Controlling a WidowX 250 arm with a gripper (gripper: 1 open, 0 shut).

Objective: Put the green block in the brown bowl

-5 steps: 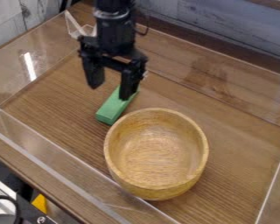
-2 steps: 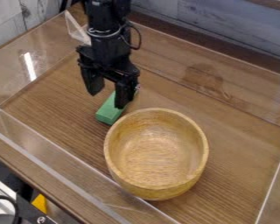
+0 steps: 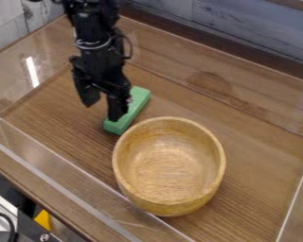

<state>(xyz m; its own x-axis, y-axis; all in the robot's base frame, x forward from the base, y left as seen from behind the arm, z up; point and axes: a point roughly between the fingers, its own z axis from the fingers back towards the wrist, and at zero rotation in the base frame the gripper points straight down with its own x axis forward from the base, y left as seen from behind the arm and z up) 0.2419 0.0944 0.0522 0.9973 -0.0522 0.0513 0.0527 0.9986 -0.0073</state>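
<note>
Wooden table [image 3: 230, 85], walled by clear panels, bears every item; its bare grain leaves the arm free room to travel. The bowl [image 3: 169, 164], the largest object, stands upright and empty toward the near side, mouth open upward so that a block lowered from above would drop straight in. The arm, black and pointing downward, stands at the left of the bowl, set over the block rather than over the bowl, which suggests the pick-up stage, with transfer not yet begun. The gripper [image 3: 102, 98] hangs low beside the block's left end, its two fingers [image 3: 87, 95] spread wide and enclosing nothing; such a spread would let them straddle the narrow bar before closing. Whether a fingertip touches the block cannot be told from this view. The block [image 3: 126, 111], bright green and smallest, lies flat on the table just beside the bowl's far-left rim, outside it, long axis running diagonally away from the rim, partly covered at one end by the fingers.
</note>
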